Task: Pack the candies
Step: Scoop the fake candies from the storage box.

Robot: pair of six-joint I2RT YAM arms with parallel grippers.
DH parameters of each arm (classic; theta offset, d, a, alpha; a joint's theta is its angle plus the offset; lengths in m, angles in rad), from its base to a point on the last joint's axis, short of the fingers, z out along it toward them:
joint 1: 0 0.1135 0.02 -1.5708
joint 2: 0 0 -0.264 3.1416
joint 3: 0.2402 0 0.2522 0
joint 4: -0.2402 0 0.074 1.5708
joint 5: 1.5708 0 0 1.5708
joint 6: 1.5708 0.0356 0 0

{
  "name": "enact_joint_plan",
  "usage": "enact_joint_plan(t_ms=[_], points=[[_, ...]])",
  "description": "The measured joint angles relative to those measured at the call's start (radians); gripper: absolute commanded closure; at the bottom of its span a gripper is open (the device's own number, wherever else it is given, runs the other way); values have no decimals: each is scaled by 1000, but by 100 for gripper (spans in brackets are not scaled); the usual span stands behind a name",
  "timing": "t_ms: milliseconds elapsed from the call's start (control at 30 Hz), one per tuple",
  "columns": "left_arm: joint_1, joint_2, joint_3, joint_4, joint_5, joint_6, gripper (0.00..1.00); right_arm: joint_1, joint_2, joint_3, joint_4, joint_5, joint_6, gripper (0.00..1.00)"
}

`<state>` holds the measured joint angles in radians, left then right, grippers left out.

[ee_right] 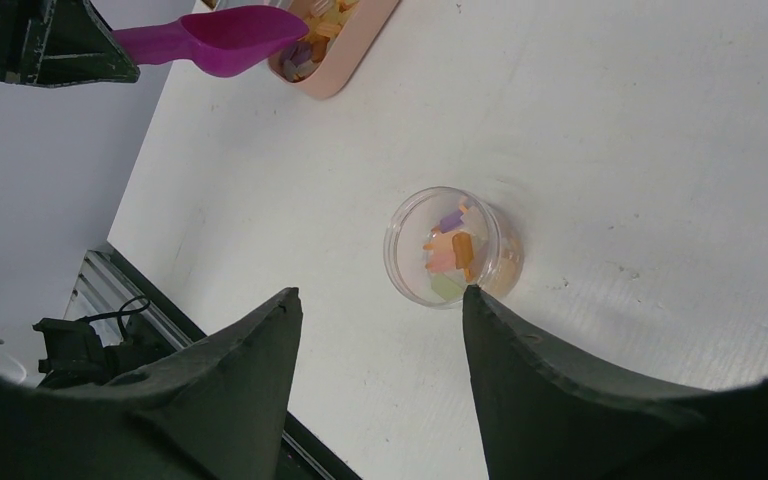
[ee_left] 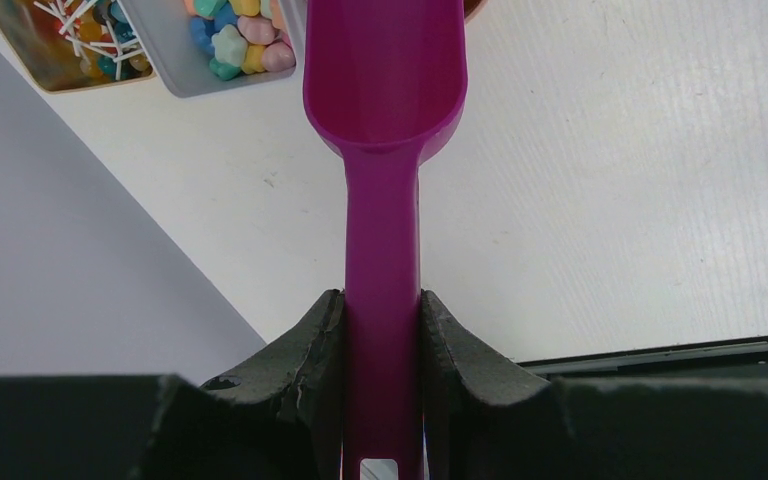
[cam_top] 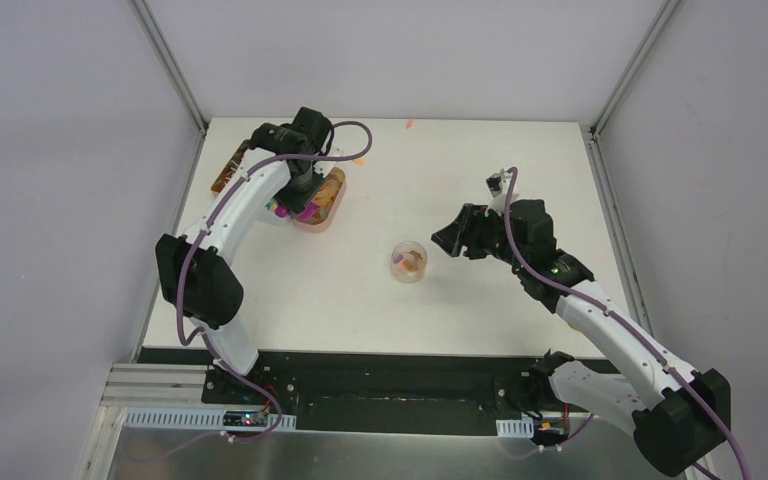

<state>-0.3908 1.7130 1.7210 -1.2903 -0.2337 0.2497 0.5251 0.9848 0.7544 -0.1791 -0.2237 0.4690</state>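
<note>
Left end effector (ee_left: 382, 312) grips scoop (ee_left: 385, 90); jar (ee_right: 395, 240) holds candies (ee_right: 457, 252).

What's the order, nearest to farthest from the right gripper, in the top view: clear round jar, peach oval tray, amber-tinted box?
1. The clear round jar: mid-table, just left of the right gripper.
2. The peach oval tray: further left and back, by the left gripper, which holds the magenta plastic scoop.
3. The amber-tinted box: at the table's left edge.
</note>
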Motion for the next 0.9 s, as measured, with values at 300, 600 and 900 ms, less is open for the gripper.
enact_joint_plan(t_ms=[300, 600, 900], points=[[0, 62, 38, -31, -14, 1, 100, 0, -7, 0, -8, 3, 0, 37], [7, 108, 43, -49, -27, 1, 100, 0, -7, 0, -7, 2, 3, 37], [13, 179, 61, -37, -27, 12, 100, 0, -7, 0, -7, 2, 3, 37]])
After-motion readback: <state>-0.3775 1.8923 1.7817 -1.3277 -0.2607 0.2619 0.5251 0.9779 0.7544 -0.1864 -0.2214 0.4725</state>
